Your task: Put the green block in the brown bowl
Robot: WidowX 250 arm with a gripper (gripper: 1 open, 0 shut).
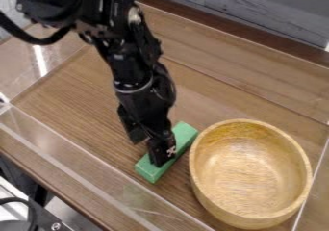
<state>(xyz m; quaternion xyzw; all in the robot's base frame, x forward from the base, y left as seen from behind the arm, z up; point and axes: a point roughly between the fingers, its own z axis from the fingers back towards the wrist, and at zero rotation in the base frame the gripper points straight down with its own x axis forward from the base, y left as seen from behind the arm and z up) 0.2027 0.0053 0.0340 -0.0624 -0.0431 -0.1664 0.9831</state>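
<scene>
A: The claw [157, 150] is pointing straight down over the green block [168, 150], with its fingers standing spread wide, one to each side of the block's middle. It is not gripping anything; the block is lying flat on the wooden table [77, 100] under it.

B: Are the fingertips touching the block?

A: I am not able to tell. They are sitting low, right at the block's top face, and the dark tips are covering part of the green, but whether there is contact is not showing from this angle.

B: Where is the block lying in relation to the bowl?

A: It is lying just beside the brown bowl [251, 170], on the bowl's left as the camera sees it, with its long side running diagonally from lower left to upper right. Its upper end is coming close to the bowl's thick rim; I cannot say whether the two are touching.

B: And the bowl itself?

A: It is sitting upright at the lower right of the table, showing pale grain inside and holding nothing.

B: What else is showing?

A: The black arm [122, 57] is reaching down from the upper left, and a clear wall [77, 163] is running along the table's near edge.
</scene>
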